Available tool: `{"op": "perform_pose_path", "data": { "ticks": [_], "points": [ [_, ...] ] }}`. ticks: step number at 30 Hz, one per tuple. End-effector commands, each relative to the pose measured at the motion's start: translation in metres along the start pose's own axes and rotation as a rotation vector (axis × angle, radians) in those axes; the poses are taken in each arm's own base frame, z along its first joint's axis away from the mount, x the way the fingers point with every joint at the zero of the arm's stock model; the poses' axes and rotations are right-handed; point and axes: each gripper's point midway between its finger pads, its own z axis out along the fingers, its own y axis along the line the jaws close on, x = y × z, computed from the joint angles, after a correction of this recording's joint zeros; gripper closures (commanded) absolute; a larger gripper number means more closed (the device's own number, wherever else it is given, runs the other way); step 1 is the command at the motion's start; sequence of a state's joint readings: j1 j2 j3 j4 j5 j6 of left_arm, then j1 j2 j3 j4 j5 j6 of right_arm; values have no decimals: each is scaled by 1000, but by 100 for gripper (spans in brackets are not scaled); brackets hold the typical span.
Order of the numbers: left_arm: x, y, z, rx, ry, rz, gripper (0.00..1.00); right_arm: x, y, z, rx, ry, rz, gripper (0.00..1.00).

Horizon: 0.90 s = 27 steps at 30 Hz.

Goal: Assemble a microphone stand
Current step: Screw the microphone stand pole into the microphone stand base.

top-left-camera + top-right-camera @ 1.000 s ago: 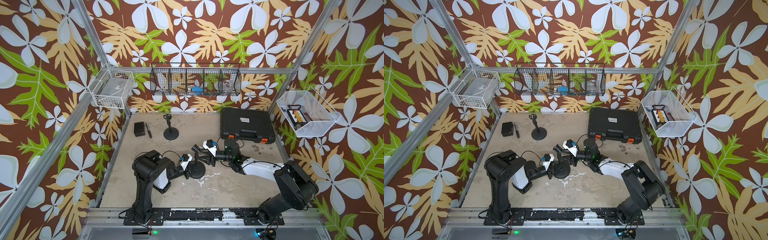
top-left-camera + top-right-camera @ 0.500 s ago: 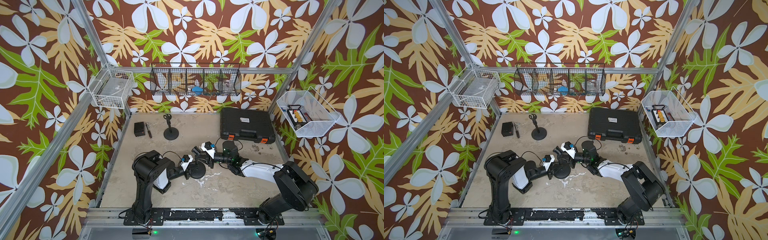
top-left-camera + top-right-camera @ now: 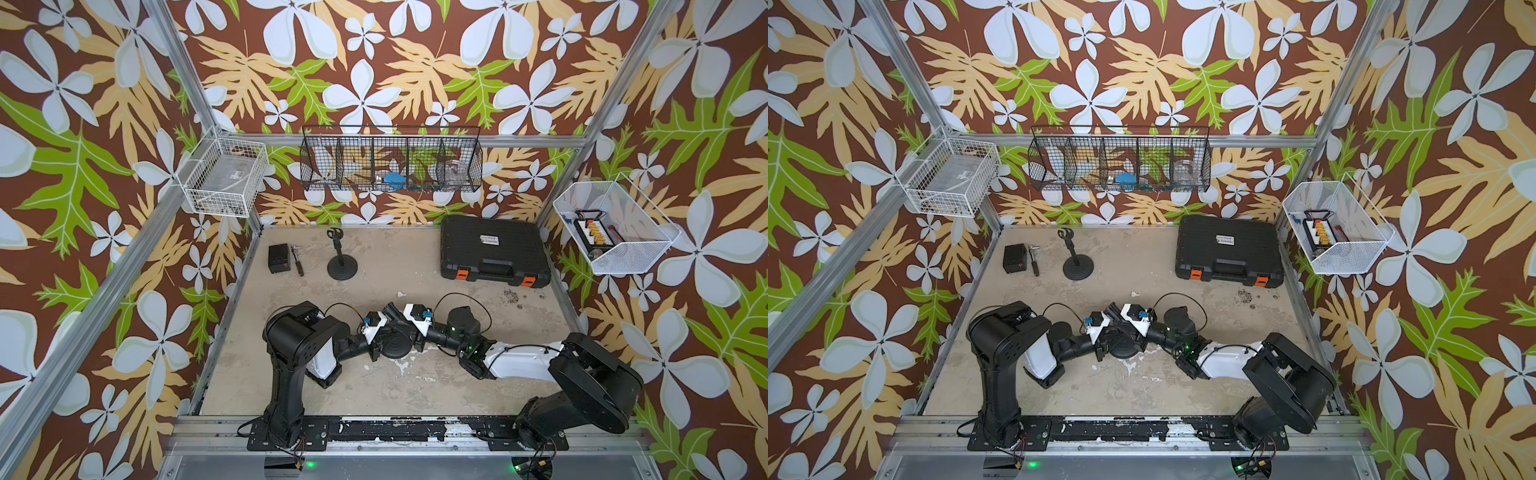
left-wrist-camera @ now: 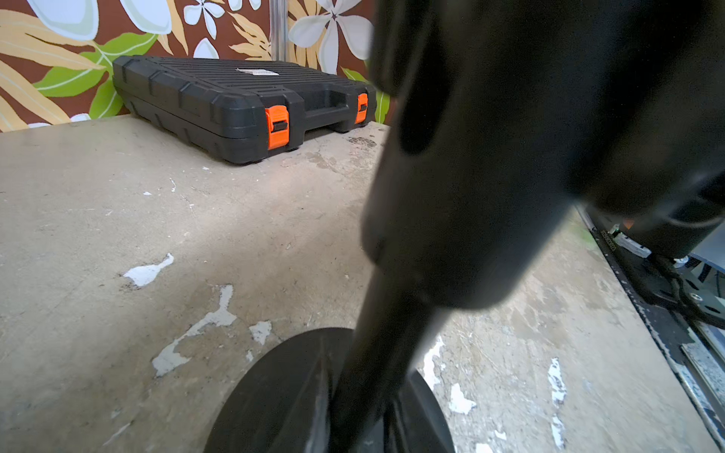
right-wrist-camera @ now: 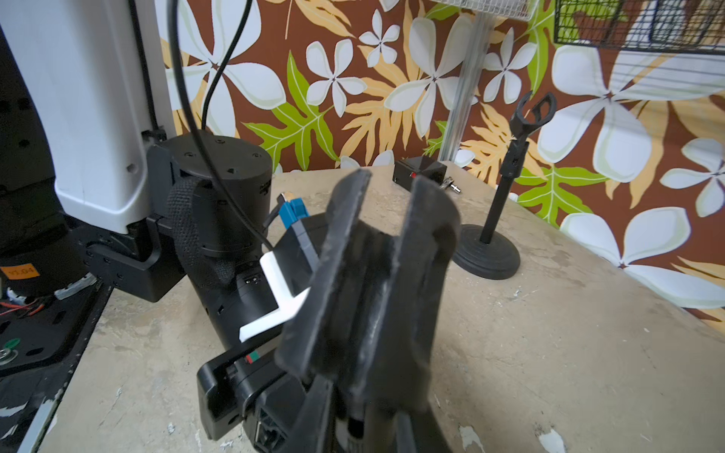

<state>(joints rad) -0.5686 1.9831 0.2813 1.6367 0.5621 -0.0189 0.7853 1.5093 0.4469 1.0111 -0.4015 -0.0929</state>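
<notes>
A black round base (image 3: 395, 348) (image 3: 1123, 349) lies mid-table where both arms meet. Its pole (image 4: 386, 337) rises from the base (image 4: 282, 392) in the left wrist view. My left gripper (image 3: 376, 338) (image 4: 361, 429) is low at the base's left side, its fingers tight against the pole's foot. The black U-shaped mic clip (image 5: 376, 274) (image 3: 392, 311) tops the pole. My right gripper (image 3: 409, 332) (image 5: 353, 415) comes from the right and is shut on the clip's stem. The joint between clip and pole is hidden by the fingers.
A second, assembled stand (image 3: 341, 259) (image 5: 490, 235) stands at the back left, beside a small black box (image 3: 278, 258) and a hand tool (image 3: 298, 264). A black case (image 3: 494, 253) fills the back right corner. Wire baskets (image 3: 390, 164) hang on the walls.
My right gripper has shifted slightly toward the front and closed its jaws on the mic clip. The left arm has stayed at the base.
</notes>
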Motion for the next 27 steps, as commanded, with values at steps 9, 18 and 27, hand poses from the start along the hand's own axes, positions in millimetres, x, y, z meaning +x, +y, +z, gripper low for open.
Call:
{"op": "perform_pose_path", "data": {
  "ticks": [9,18,27],
  "points": [
    [-28,7,-3,-45,-105,-3,65,39,5,-8,51,102,105,100],
    [-33,4,-4,-32,-128,1,68,54,-4,-8,238,112,202,100],
    [-38,5,-2,-30,-148,-1,68,62,-9,-8,463,150,248,100]
  ]
}}
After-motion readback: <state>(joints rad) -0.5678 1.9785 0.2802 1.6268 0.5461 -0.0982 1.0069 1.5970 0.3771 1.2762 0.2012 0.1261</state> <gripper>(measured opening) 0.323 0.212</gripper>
